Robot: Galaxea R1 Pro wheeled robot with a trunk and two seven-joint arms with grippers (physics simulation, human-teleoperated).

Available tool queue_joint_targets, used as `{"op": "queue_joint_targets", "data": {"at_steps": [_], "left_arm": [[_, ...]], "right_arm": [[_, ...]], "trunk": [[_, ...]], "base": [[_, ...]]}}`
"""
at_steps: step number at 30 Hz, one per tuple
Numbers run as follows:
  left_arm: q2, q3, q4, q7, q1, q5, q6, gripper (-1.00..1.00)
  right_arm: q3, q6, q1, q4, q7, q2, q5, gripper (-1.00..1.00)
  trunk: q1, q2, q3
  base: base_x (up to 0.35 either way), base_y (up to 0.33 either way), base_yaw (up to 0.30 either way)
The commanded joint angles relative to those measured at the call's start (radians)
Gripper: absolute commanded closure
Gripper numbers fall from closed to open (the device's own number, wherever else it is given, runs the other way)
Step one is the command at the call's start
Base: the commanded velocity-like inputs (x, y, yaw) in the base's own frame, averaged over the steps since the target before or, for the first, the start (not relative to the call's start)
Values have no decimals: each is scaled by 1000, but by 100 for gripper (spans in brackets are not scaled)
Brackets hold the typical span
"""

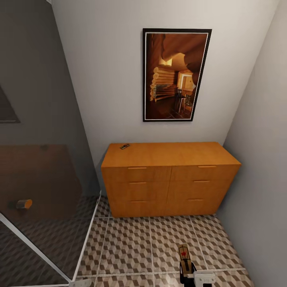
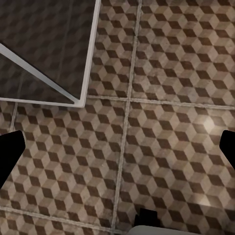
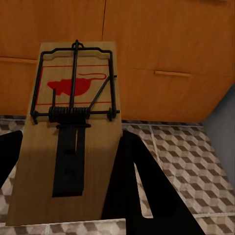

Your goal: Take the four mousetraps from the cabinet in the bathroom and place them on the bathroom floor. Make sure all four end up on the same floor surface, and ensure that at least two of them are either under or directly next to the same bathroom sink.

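The right claw [image 3: 68, 196] pinches a mousetrap [image 3: 73, 127] by its rear end, holding it above the bathroom floor [image 1: 131, 247] in front of the cabinet [image 1: 169, 179]. A second mousetrap [image 1: 124, 146] lies on the cabinet top near its back-left corner. The left claw [image 2: 117, 152] hangs spread and empty over the tiles beside a glass shower screen [image 2: 85, 63]. The risk: released from this height, the trap could bounce or flip, and it sits nowhere near a sink.
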State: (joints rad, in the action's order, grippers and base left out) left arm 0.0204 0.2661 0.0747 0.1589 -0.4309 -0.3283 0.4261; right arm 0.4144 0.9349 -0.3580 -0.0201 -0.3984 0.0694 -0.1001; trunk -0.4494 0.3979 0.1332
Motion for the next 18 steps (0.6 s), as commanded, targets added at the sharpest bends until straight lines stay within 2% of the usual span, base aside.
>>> {"op": "queue_joint_targets", "data": {"at_steps": [1,14,16,18], "left_arm": [[-1,8,4,2,-2,-5,6,-100],[-3,5,-9,9,-1,-3,-4,-100],[-4,4,-24,9,-1,-3,-32,-100],[-3,3,-60,9,0,-3,-97,-100]], "right_arm": [[9,4,-1,1,-2,0,-12,100],[8,2,-1,2,-3,-2,-12,100],[8,0,-1,2,-3,-2,-12,100],[7,-1,-1,2,-3,-2,-12,100]], "trunk": [[-1,2,2],[-1,2,2],[-1,2,2],[-1,2,2]], "base": [[0,0,0],[0,0,0],[0,0,0],[0,0,0]]}}
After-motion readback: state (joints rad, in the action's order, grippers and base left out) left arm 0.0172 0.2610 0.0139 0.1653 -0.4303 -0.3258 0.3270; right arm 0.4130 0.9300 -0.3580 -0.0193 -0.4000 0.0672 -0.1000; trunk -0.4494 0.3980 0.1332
